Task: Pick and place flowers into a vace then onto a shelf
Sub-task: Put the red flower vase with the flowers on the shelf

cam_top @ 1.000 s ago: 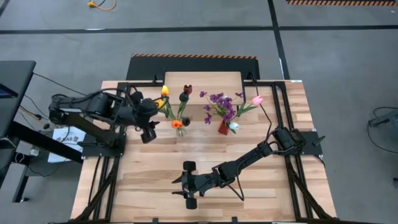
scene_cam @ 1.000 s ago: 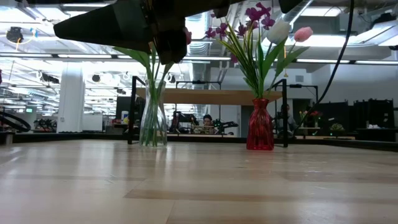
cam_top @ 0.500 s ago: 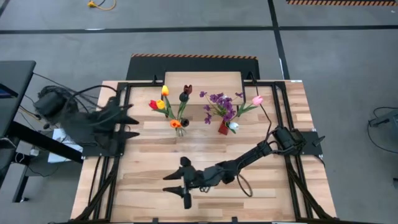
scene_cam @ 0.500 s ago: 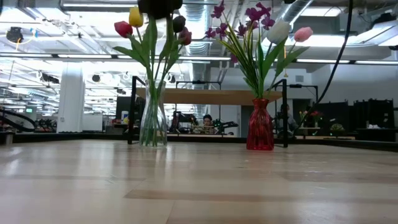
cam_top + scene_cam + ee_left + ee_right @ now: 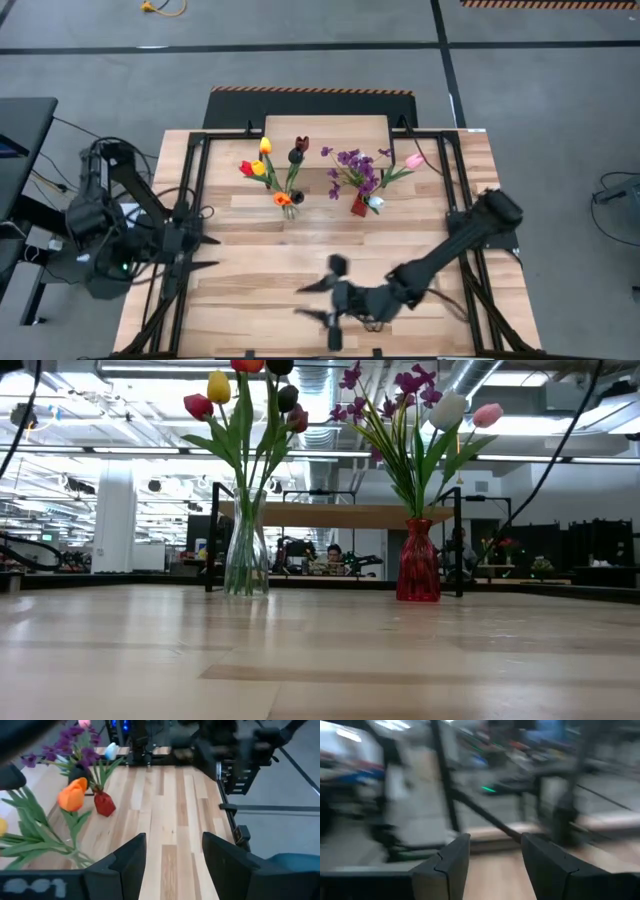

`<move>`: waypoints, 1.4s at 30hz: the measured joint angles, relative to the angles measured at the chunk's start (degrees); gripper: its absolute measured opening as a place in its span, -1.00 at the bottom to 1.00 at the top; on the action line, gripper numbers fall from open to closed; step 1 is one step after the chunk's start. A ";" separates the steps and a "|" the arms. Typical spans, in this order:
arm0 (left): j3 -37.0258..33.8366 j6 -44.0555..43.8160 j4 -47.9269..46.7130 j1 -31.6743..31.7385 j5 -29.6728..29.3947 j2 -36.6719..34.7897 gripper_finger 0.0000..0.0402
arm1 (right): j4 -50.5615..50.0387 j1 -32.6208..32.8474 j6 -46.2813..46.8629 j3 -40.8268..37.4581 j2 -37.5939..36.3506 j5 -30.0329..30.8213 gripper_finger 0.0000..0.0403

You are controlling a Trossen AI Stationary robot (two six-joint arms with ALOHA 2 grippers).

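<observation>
A clear glass vase [image 5: 287, 203] [image 5: 246, 550] stands on the table with yellow, red, orange and dark tulips [image 5: 245, 420] in it. Beside it a red vase [image 5: 358, 206] [image 5: 418, 560] holds a purple sprig, a white tulip and a pink tulip [image 5: 410, 420]. The shelf [image 5: 328, 133] [image 5: 340, 515] stands behind both, at the far edge. My left gripper [image 5: 205, 252] [image 5: 172, 865] is open at the table's left edge and points across the bare table toward the right arm. Over the near middle my right gripper [image 5: 318, 298] [image 5: 495, 865] is open too. Neither holds anything.
Black frame rails [image 5: 190, 200] run along the table's left and right sides. The boards between the vases and the near edge [image 5: 300, 250] lie bare. The low view shows a workshop with a seated person [image 5: 333, 555] beyond the shelf.
My left gripper has swung away from the clear vase to the table's left edge and toward the near side, open throughout. My right gripper has risen out of the low view and shifted a little toward the right. The vases and flowers have stayed put.
</observation>
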 joint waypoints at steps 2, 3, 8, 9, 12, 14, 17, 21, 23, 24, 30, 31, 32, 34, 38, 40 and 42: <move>-1.90 -0.73 0.80 -1.62 -1.34 -0.06 -0.08 | -10.16 1.85 3.57 0.00 -3.55 8.40 -0.17; -2.76 -1.60 0.96 -2.41 -2.03 -0.09 -0.08 | -15.61 2.94 6.27 0.00 -4.90 12.62 -0.17; -7.21 -6.26 1.48 -5.45 -5.35 -1.91 -0.08 | -43.56 9.40 31.09 -0.04 -8.79 27.25 -0.17; -8.24 -6.63 2.12 -5.80 -5.62 -2.64 -0.08 | -49.32 10.61 37.65 -0.04 -8.87 28.70 -0.17; -10.83 -6.81 4.51 -6.48 -5.76 -4.56 -0.08 | -66.45 13.49 58.61 -0.40 -7.35 31.34 -0.17; -12.77 -6.25 6.79 -6.76 -5.80 -5.95 -0.08 | -76.34 14.25 71.93 -0.42 -4.91 31.53 -0.17; -15.87 -4.41 10.18 -6.86 -5.54 -7.99 -0.08 | -88.10 14.00 87.59 -0.43 0.56 31.59 -0.17; -20.61 -1.47 14.87 -6.84 -4.50 -12.03 -0.08 | -97.81 12.42 99.76 -0.48 7.22 29.88 -0.17; -22.78 0.90 17.37 -6.79 -4.20 -14.91 -0.08 | -101.68 11.81 103.03 -0.48 9.32 29.13 -0.18; -23.97 2.37 18.74 -6.79 -4.13 -16.52 -0.08 | -103.57 11.50 104.12 -0.48 9.74 29.12 -0.19; -31.41 17.62 32.05 -5.47 -3.86 -27.67 -0.08 | -112.93 11.95 104.34 -1.74 6.43 32.25 -0.26; -32.84 20.39 34.57 -4.81 -2.99 -29.63 -0.08 | -112.64 12.02 103.17 -3.09 4.72 33.39 -0.28; -34.33 23.22 37.41 -4.11 -1.64 -31.44 -0.08 | -112.05 12.16 102.32 -5.07 2.76 33.97 -0.30; -37.41 28.08 42.34 -2.59 0.69 -34.74 -0.08 | -110.12 12.61 101.67 -10.10 -1.65 34.00 -0.34; -42.57 32.29 48.02 -0.10 5.47 -39.76 -0.08 | -102.61 15.08 101.22 -23.36 -12.04 34.51 -0.41; -44.43 32.50 49.56 0.61 7.00 -41.41 -0.08 | -94.43 17.01 98.47 -31.14 -17.44 35.42 -0.43; -46.11 33.04 51.22 0.93 7.30 -42.44 -0.08 | -83.91 18.93 94.04 -38.73 -22.99 36.50 -0.45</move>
